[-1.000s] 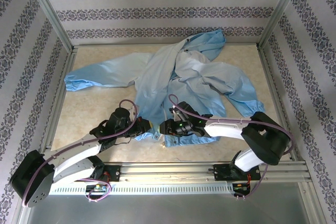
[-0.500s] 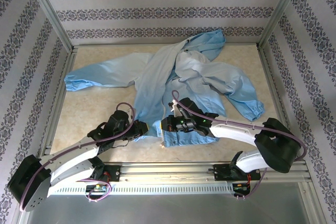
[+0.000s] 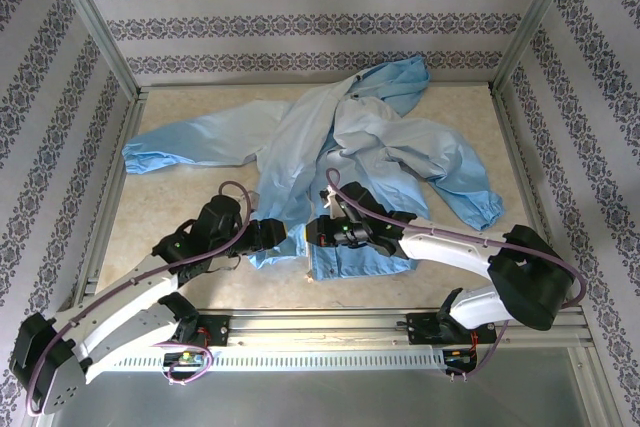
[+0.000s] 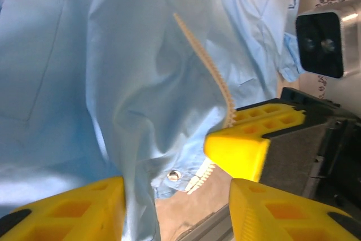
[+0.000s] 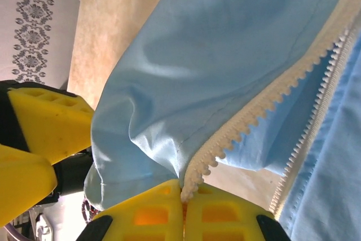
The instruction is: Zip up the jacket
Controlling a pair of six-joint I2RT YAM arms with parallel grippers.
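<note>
Near worktop edge: jacket hem, both my pincers.
My right pincer is clamped on the zipper strip (teeth run away toward the hood); my left pincer, jaws apart, sits just left, straddling loose cloth.

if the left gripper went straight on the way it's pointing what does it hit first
Probably the jacket: blue fabric by the zipper strip lies right ahead of the left gripper. The right gripper sits close beyond, depth unclear.
</note>
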